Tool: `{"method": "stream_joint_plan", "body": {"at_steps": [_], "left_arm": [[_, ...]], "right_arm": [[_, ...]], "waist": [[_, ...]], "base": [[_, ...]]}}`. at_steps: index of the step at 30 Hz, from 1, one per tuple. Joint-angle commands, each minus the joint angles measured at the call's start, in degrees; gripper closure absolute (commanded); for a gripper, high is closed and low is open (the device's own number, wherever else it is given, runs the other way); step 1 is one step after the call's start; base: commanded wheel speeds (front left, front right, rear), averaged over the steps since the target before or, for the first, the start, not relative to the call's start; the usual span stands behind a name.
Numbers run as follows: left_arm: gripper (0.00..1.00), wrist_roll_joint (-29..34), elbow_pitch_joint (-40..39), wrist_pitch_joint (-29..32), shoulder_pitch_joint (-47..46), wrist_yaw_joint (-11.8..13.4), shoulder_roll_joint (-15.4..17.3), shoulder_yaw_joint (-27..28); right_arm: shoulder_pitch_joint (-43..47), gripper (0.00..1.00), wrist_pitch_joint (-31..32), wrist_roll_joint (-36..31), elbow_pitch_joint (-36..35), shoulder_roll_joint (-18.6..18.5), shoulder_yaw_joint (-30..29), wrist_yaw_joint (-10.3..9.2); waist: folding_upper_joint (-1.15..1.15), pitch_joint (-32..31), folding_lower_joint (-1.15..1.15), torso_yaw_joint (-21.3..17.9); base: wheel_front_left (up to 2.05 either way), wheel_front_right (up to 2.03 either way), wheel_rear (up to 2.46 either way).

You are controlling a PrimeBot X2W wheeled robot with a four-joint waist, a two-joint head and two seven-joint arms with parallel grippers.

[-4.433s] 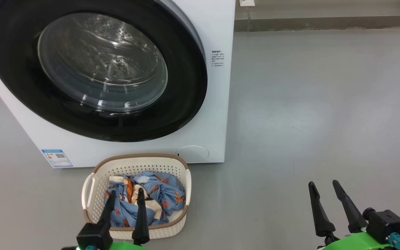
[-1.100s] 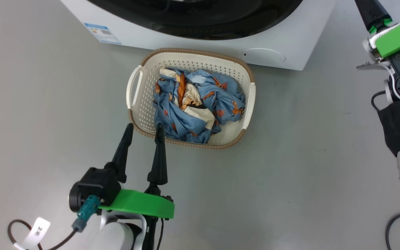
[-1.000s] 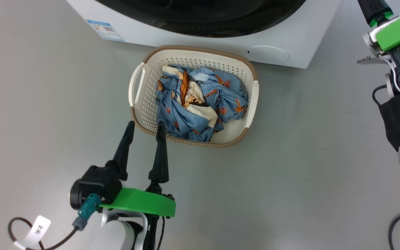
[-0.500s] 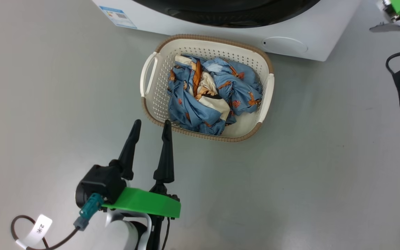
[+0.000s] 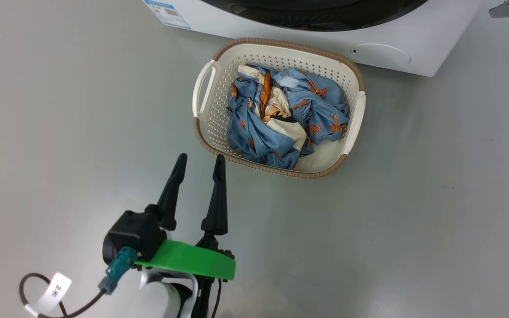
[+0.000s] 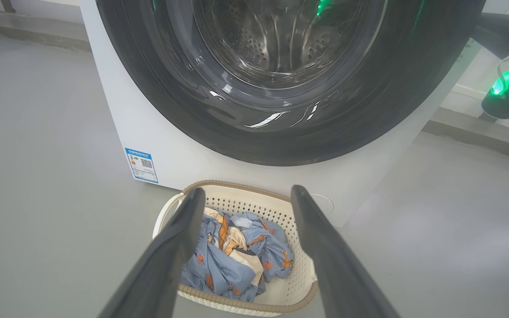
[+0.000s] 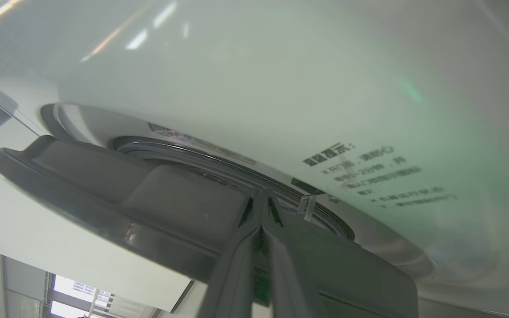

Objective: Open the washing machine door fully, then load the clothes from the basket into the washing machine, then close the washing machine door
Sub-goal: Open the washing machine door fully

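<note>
Right end effector (image 7: 261,198) reached door (image 7: 86,176) (tag (image 5: 57,289): "2").

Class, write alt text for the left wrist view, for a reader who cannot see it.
The left gripper, its two long dark fingers spread open, frames a cream-white perforated plastic basket of light-blue printed clothes on the grey floor. Behind it stands a big white front-loading washing machine with a large round glossy black door.

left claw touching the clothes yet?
Apart. Head view: the open left claw sits outside the basket, whose rim and wall show between it and the clothes.
</note>
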Motion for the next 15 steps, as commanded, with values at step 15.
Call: {"method": "stream_joint_plan", "body": {"at_steps": [15], "left_arm": [[0.00, -0.39, -1.71, -0.36, -0.25, 0.63, 0.95, 1.20]], "right_arm": [[-3.62, 1.00, 8.68, 8.43, 4.09, 2.55, -2.48, 0.10]], "waist": [[0.00, 0.15, 0.00, 0.11]], "base": [[0.00, 0.00, 0.00]]}}
